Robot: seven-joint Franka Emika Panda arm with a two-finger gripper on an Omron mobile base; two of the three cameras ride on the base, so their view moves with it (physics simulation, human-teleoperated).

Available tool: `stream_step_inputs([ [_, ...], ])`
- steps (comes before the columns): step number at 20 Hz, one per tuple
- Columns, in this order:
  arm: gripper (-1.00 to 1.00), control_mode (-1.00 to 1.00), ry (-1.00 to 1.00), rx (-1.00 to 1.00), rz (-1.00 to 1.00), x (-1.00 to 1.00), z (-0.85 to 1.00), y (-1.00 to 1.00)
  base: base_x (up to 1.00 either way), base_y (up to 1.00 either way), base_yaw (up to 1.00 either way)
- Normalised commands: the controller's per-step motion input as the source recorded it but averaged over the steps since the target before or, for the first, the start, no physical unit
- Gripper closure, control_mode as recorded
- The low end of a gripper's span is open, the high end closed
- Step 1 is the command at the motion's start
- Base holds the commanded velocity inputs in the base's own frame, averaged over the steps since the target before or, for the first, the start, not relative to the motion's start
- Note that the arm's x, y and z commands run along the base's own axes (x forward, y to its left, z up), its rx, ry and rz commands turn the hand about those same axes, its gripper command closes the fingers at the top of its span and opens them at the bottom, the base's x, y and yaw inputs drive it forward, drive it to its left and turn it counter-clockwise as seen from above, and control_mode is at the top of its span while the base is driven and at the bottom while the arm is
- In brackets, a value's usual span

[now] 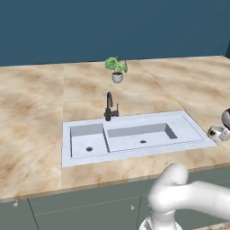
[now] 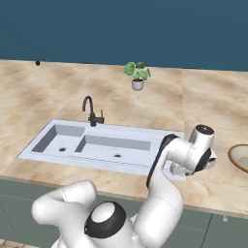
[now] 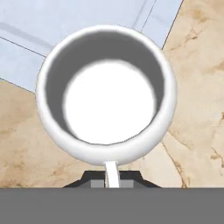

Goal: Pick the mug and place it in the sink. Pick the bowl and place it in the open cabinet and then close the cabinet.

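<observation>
Beside the sink's point(image 1: 134, 155) right rim, the gripper point(image 3: 112, 177) is apparently pinching the mug point(image 3: 107, 94) by its handle, fingers fully closed, carrying it lifted toward the basin.

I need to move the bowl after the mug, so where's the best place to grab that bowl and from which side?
Probably the rim of the bowl, from above. It sits upright and open on the counter, wide and shallow, so a thin edge suits the gripper, now shut on the mug handle. The near rim seems simplest.
</observation>
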Motion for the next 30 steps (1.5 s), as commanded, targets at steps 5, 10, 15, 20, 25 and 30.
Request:
stream_step_inputs([
  [5,1.00,-1.00,0.04,-0.08,0.36,0.00,0.52,0.73,0.00,0.00,0.00],
  [10,1.00,-1.00,0.00,-0.06,0.49,0.04,0.13,0.26,0.00,0.00,0.00],
  [15,1.00,-1.00,-0.01,-0.02,0.45,0.30,0.00,0.32,0.00,0.00,0.00],
  [20,1.00,-1.00,-0.02,0.00,0.39,0.66,0.04,0.25,0.00,0.00,0.00],
  [25,1.00,-1.00,0.10,-0.02,0.24,0.67,0.29,0.25,0.00,0.00,0.00],
  [30,1.00,-1.00,0.15,-0.01,0.17,0.55,0.19,0.18,0.00,0.00,0.00],
])
